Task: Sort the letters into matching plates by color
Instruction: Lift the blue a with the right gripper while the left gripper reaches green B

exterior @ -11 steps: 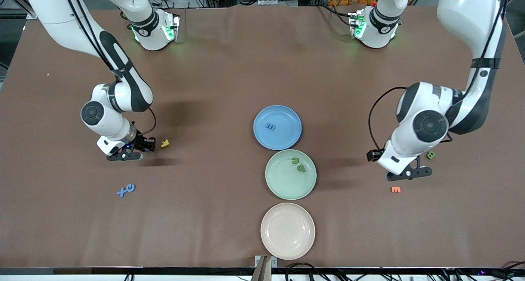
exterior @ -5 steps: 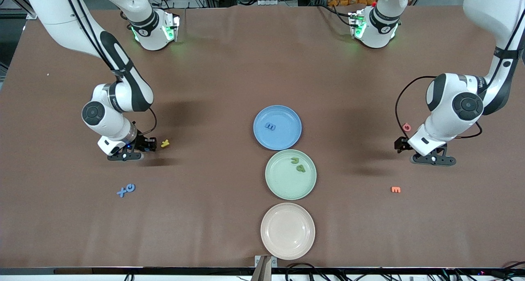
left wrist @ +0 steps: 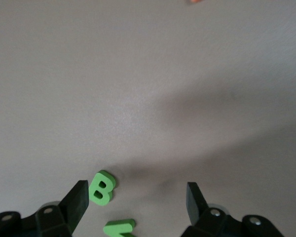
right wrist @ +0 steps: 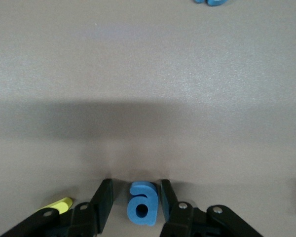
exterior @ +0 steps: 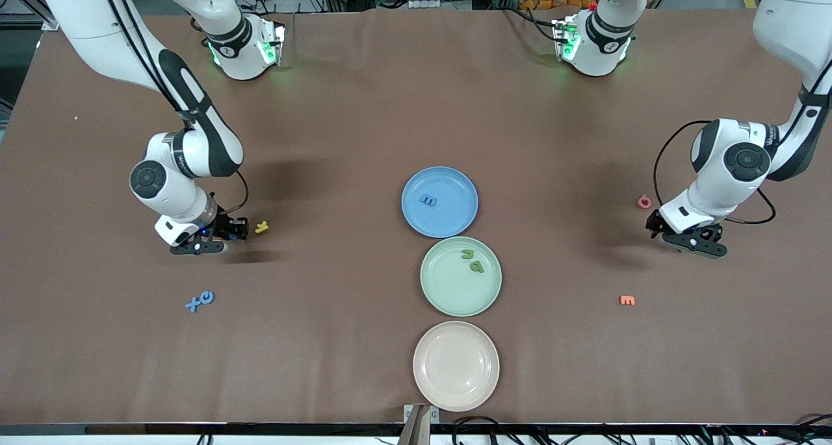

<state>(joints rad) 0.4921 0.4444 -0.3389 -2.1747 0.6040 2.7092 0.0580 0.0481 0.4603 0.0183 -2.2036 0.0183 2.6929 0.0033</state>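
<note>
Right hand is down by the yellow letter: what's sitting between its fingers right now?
In the right wrist view, a blue letter a lies on the table between the right hand's fingers, close on both sides. The yellow letter lies outside them.

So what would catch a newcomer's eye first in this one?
Probably the line of three plates mid-table: the blue plate holding one blue letter, the green plate holding two green ones, and an empty beige plate nearest the camera. Next, the right gripper down on the table with its fingers on either side of a blue letter a, while the left gripper stands open over a green B.
</note>
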